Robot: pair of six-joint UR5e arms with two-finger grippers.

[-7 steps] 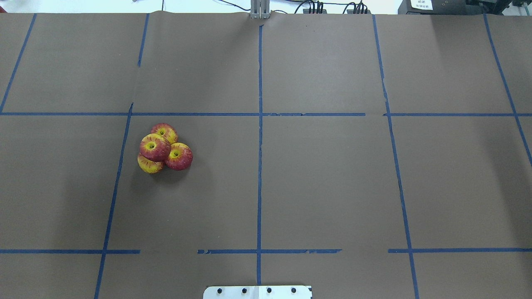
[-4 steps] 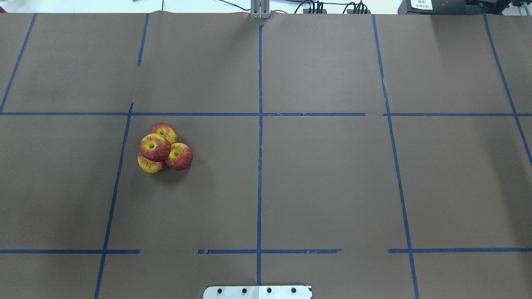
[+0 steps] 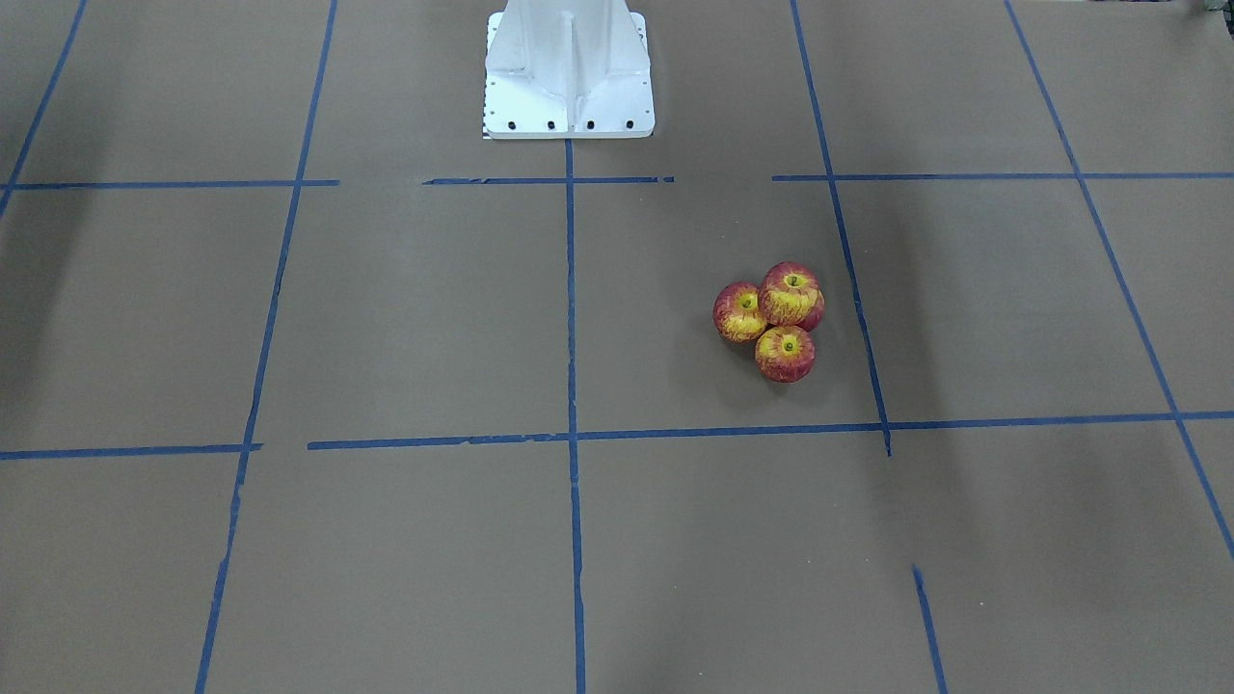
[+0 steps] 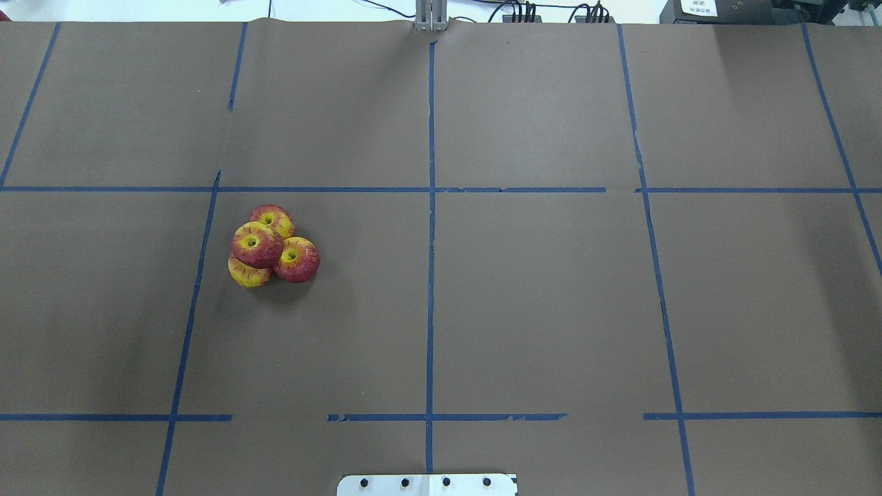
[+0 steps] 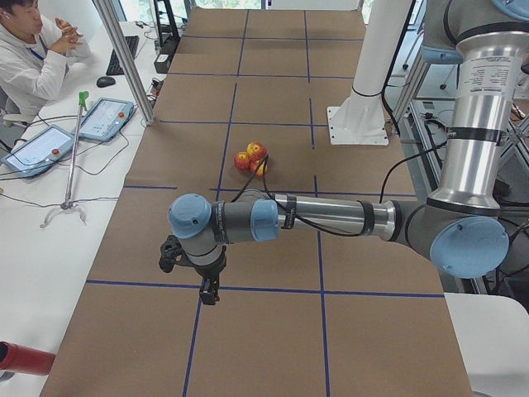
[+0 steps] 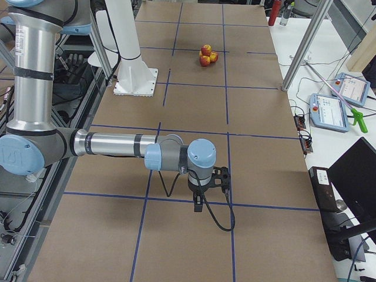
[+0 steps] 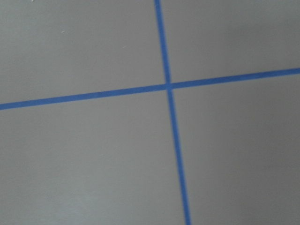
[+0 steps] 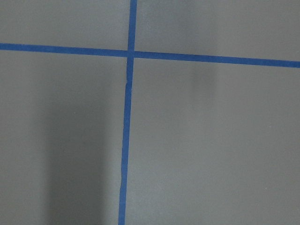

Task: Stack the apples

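Note:
Four red-and-yellow apples (image 4: 272, 244) sit in a tight pile on the brown table, left of centre. One apple (image 4: 256, 244) rests on top of the three others (image 4: 297, 260). The pile also shows in the front view (image 3: 783, 323), the left side view (image 5: 252, 157) and the right side view (image 6: 206, 54). My left gripper (image 5: 207, 294) hangs high over the table's left end, far from the pile. My right gripper (image 6: 198, 202) hangs over the right end. I cannot tell whether either is open or shut. Both wrist views show only brown paper and blue tape.
Blue tape lines (image 4: 431, 275) divide the brown paper into a grid. The white robot base (image 3: 569, 77) stands at the table's middle edge. An operator (image 5: 25, 50) sits beside the table with tablets (image 5: 103, 116) on a white bench.

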